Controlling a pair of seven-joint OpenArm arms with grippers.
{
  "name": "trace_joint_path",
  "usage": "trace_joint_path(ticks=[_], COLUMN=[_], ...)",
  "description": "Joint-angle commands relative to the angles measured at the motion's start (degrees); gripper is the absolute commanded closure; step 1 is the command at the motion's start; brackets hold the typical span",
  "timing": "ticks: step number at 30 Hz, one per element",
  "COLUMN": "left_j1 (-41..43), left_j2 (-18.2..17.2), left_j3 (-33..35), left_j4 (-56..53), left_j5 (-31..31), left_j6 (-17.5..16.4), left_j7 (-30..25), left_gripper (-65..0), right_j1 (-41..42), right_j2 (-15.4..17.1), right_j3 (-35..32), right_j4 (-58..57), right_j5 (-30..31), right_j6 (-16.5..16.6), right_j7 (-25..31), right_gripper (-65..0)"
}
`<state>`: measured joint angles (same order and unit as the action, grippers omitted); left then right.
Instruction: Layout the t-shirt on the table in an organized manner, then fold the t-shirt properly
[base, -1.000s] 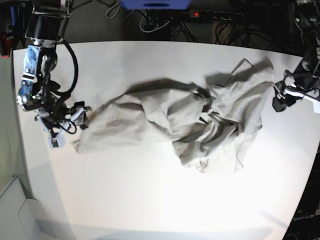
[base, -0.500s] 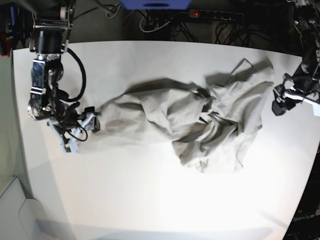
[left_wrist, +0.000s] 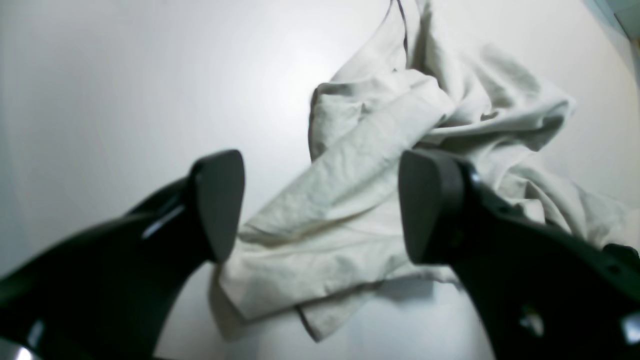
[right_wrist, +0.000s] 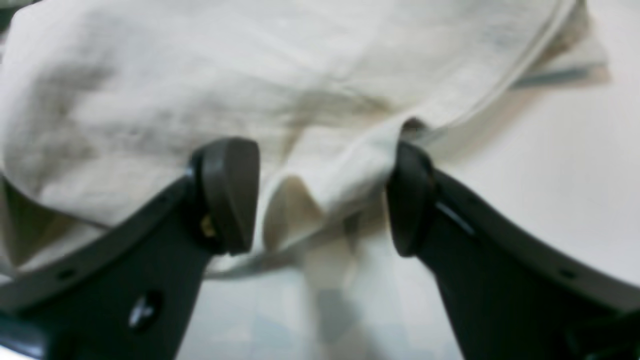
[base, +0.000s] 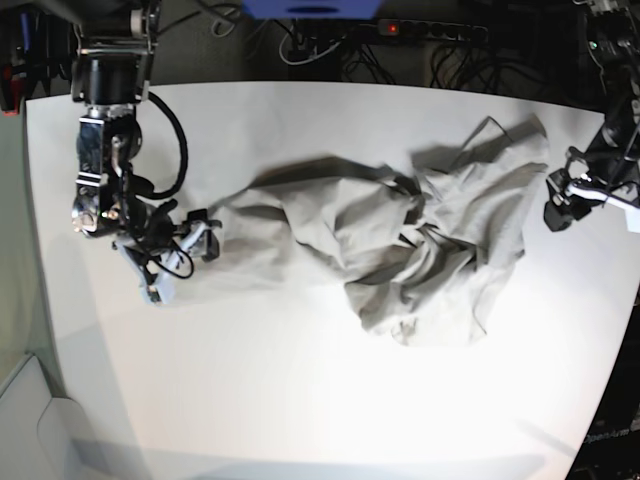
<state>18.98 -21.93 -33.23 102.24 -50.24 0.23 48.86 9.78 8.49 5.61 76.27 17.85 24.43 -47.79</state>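
Shirt (base: 400, 250) lies crumpled across mid table (base: 300, 400), bunched twd the right end, long tail running left; not laid out yet. Right gripper (base: 185, 255) at the left end of the cloth, fingers spread wide w/ a folded hem edge between them, not pinched yet. Left gripper (base: 562, 200) just beside the far right edge, fingers apart, nothing held; cloth corner sits in front of it. Judgement: close each on one layer only, near the hem corners, lift slightly, then pull apart evenly so the bunch opens w/o dragging or twisting.
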Motion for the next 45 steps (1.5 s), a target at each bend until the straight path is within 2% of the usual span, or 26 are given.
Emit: trace_joint_path(ticks=[1,7,10,15,19,22,26,29,32,37,40,42,45], left_j1=[-0.39,-0.39,-0.39,-0.39,-0.39,-0.39,-0.39,-0.21,-0.13,-0.04,-0.04,-0.13,-0.21], left_j2=[-0.88,-0.88,-0.88,-0.88,-0.88,-0.88,-0.88,-0.88,-0.88,-0.88,-0.88,-0.88,-0.79], left_j3=[-0.48,-0.48,-0.48,-0.48,-0.48,-0.48,-0.48,-0.48,-0.48,-0.48,-0.48,-0.48,-0.48], left_j4=[0.75,0.75,0.75,0.75,0.75,0.75,0.75,0.75,0.75,0.75,0.75,0.75,0.75], left_j5=[-0.97,-0.97,-0.97,-0.97,-0.97,-0.97,-0.97,-0.97,-0.97,-1.06,-1.15,-1.15,-1.32], left_j6=[-0.10,-0.10,-0.10,-0.10,-0.10,-0.10,-0.10,-0.10,-0.10,-0.10,-0.10,-0.10,-0.10], left_j7=[-0.99,-0.99,-1.08,-1.08,-1.08,-1.08,-1.08,-1.08,-1.08,-0.73,-0.73,-0.73,-0.73], left_gripper=[-47.3,-47.3,-47.3,-47.3,-47.3,-47.3,-47.3,-47.3,-47.3,-47.3,-47.3,-47.3,-47.3], right_j1=[0.99,0.81,0.81,0.81,0.81,0.81,1.08,1.25,1.25,2.31,2.75,2.92,2.92], right_j2=[0.34,-0.27,-0.27,-0.27,-0.27,-0.27,0.08,1.75,2.63,6.85,7.73,7.73,7.64], right_j3=[0.15,0.15,0.15,0.15,0.06,0.06,0.06,0.15,0.33,0.68,4.72,7.80,11.84], right_j4=[0.87,0.87,0.87,0.87,0.87,0.87,1.31,3.16,8.43,20.57,28.57,33.49,37.88], right_j5=[0.48,0.48,0.48,0.48,0.48,0.48,0.48,0.75,0.75,0.75,0.75,0.75,0.75], right_j6=[-0.38,-0.38,-0.38,-0.38,-0.38,-0.38,-0.38,-0.38,-0.38,-0.38,-0.21,1.38,2.08], right_j7=[1.15,1.15,1.15,1.15,1.15,0.80,0.54,0.45,0.36,-3.68,-6.58,-7.99,-8.25], right_gripper=[-39.8,-39.8,-36.5,-23.0,-8.0,0.0,0.0,0.0,0.0,0.0,0.0,0.0,0.0])
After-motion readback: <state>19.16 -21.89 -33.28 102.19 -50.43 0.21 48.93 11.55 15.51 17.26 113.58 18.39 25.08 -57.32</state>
